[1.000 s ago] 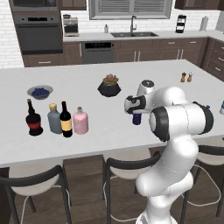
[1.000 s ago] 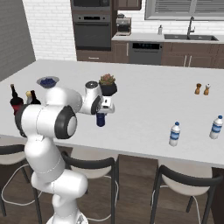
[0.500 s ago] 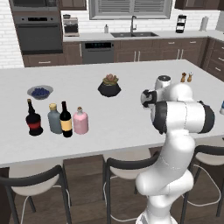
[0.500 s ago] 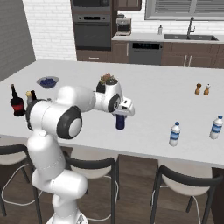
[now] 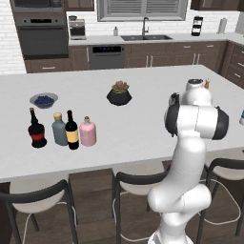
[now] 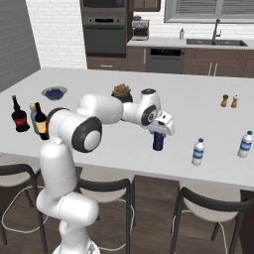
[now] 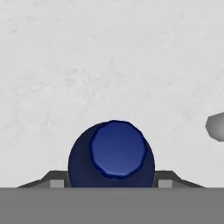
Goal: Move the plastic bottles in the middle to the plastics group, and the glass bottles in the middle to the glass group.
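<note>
My gripper (image 6: 158,134) is shut on the small dark-blue plastic bottle (image 6: 158,142) and holds it upright just over the counter, left of the two water bottles of the plastics group (image 6: 198,152) (image 6: 245,144). From the hand view I look down on the bottle's cap (image 7: 116,149), with a fingertip (image 7: 56,182) on each side. At the far left stand the black red-labelled bottle (image 5: 36,131), the grey-blue bottle (image 5: 59,129), the dark wine bottle (image 5: 72,131) and the pink bottle (image 5: 87,133), close together in a row.
A potted plant (image 6: 121,92) sits mid-counter and a bowl of blue fruit (image 5: 44,100) at the back left. Two small shakers (image 6: 229,101) stand at the back right. Stools line the counter's near edge. A grey blurred shape (image 7: 216,127) shows at the hand view's right edge.
The arm has swung right across the counter, carrying the dark-blue bottle from near the plant towards the water bottles. The bottles at the left have not moved.
</note>
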